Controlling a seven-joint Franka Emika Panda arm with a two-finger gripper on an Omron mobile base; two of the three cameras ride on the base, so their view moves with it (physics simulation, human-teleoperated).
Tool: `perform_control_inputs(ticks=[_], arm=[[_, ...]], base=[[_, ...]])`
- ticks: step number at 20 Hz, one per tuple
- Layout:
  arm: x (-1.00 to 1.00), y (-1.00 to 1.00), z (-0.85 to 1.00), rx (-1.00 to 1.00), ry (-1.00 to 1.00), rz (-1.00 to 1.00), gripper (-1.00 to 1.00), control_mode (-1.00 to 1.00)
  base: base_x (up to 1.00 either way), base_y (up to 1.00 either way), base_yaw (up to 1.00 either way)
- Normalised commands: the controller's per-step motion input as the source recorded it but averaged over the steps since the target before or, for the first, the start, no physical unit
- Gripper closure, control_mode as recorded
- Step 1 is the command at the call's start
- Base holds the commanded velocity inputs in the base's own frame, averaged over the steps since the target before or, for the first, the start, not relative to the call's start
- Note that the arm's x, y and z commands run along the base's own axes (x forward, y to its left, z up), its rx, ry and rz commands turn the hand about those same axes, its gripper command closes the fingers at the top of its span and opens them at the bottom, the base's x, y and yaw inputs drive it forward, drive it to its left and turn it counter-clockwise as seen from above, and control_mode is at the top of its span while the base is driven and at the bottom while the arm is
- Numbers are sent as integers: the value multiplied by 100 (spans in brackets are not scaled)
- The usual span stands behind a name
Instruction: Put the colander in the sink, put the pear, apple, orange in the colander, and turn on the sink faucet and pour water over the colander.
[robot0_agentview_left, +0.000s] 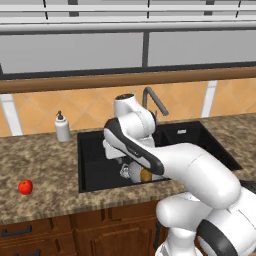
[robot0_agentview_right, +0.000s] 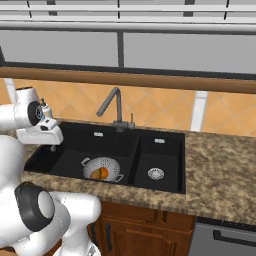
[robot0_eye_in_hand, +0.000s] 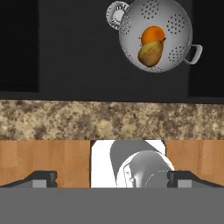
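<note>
The silvery colander (robot0_agentview_right: 111, 163) stands in the large left basin of the black sink (robot0_agentview_right: 165, 150). In it lie the orange (robot0_agentview_right: 104, 172) and the brownish pear (robot0_agentview_right: 95, 174). The hand view looks down on the colander (robot0_eye_in_hand: 175, 26), with the orange (robot0_eye_in_hand: 153, 33) and the pear (robot0_eye_in_hand: 150, 53) touching. The red apple (robot0_agentview_left: 25, 187) sits alone on the counter, left of the sink (robot0_agentview_left: 95, 155). My gripper (robot0_eye_in_hand: 112, 179) hangs open and empty above the sink's front left rim, and it shows as the gripper (robot0_agentview_right: 52, 145) from the right. The dark faucet (robot0_agentview_right: 112, 107) rises behind the basins.
A white soap dispenser (robot0_agentview_left: 62, 126) stands on the speckled counter (robot0_agentview_left: 45, 160) at the sink's back left. The smaller right basin has a round silver drain (robot0_agentview_right: 156, 173). Wooden cabinet fronts (robot0_agentview_left: 100, 230) run below the counter.
</note>
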Motion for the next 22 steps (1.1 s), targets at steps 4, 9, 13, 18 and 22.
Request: perform_control_inputs(ticks=[4,9,13,18,22], arm=[[-31,99,1,-14,-8,1,-100,-100],[7,76,1,-3,-1,11,-100,-100],[12,70,-8,2,-2,38,-100,-100],[20,46,-31,2,-21,47,-100,-100],[43,49,-8,27,-1,26,-100,-100]], base=[[0,0,0],[0,0,0],[0,0,0],[0,0,0],[0,0,0]])
